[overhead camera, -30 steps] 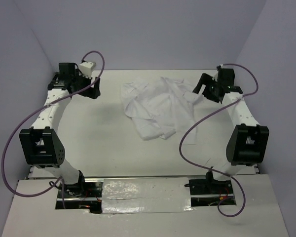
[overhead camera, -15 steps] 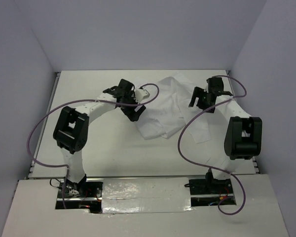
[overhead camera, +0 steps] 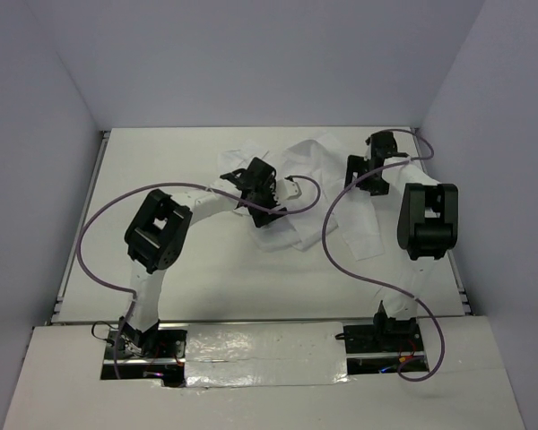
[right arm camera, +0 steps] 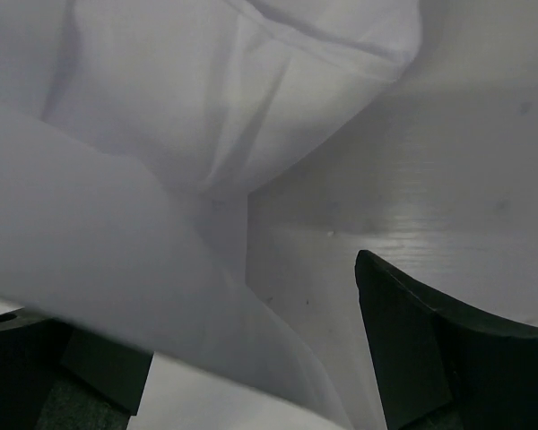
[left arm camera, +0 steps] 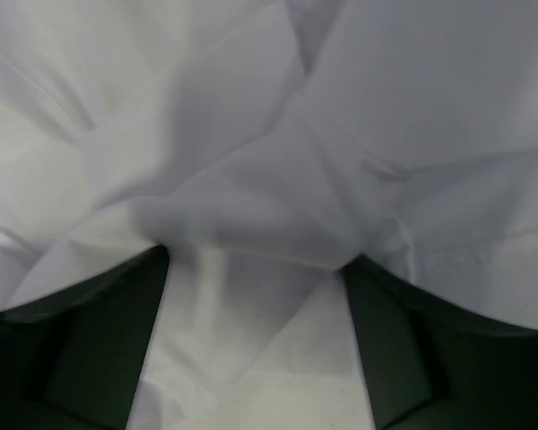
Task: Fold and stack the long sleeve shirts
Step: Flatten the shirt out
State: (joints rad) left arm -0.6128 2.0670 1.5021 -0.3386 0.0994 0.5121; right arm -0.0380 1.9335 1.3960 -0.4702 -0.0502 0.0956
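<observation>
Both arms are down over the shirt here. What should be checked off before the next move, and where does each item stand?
1. Left gripper open: ok, jaws wide apart.
2. Shirt fold between the left jaws: ok.
3. Right gripper open: ok.
4. Cloth between the right jaws: ok, though it drapes over one finger and bare table shows by the other.
5. Shirt spread flat: not ok, crumpled.
6. Which part of the shirt each gripper is over: cannot tell.
</observation>
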